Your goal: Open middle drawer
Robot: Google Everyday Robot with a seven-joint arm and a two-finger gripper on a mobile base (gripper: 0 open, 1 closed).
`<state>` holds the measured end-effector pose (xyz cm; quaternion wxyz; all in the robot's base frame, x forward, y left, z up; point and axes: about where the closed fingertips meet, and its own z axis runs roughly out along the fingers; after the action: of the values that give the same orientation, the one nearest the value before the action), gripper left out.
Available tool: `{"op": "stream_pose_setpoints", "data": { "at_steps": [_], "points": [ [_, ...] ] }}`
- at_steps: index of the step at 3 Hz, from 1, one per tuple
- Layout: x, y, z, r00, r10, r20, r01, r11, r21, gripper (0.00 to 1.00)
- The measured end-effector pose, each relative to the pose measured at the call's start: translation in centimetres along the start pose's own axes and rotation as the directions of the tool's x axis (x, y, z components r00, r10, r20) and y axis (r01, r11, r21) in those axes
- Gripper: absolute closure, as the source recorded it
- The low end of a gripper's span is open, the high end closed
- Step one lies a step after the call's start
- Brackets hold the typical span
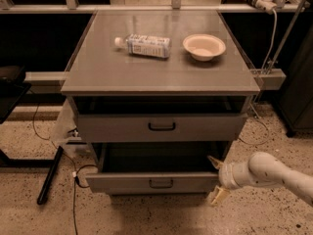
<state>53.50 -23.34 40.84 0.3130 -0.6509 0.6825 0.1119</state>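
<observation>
The middle drawer (122,182) sits at 6 o'clock from the upper drawer (117,127), low in the cabinet under the worktop (161,77). It already stands well out, with its dark inside showing behind the front. The task looks nearly or fully done.

The gripper (213,180) is at 3 o'clock from the drawer's handle (161,183), right at the right end of the front. Its fingers (215,161) are spread wide, one up by the drawer's rim and one down below the front. They pinch nothing that shows, and I cannot tell whether either one touches the metal.

The drawer looks like stiff grey sheet metal on slides. I judge it rigid, fairly heavy and smooth-faced, so a flat grip on the front would likely slip. The small black handle at the centre is the sound place to hook, as a pull there runs straight along the slides. A pull from the right corner could skew the drawer and make it bind. If more travel is wanted, a slow, level draw should suit.

On the worktop a bottle (144,45) lies on its side at 9 o'clock from a bowl (204,46), the two apart. A hard jerk might set the bottle rolling.
</observation>
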Motion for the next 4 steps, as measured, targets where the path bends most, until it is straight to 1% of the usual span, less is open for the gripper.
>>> {"op": "stream_pose_setpoints", "data": {
  "at_steps": [1,2,3,4],
  "points": [
    [0.2,-0.2,0.2,1.0,0.004,0.002,-0.004,1.0,0.002,0.18],
    [0.2,-0.1,0.2,1.0,0.004,0.002,-0.004,1.0,0.002,0.42],
    [-1.7,0.7,-1.2,0.999,-0.036,0.022,0.036,0.9994,0.004,0.65],
    [-1.5,3.1,-2.4,0.999,-0.029,0.045,0.029,0.9996,0.001,0.88]
  ]
}}
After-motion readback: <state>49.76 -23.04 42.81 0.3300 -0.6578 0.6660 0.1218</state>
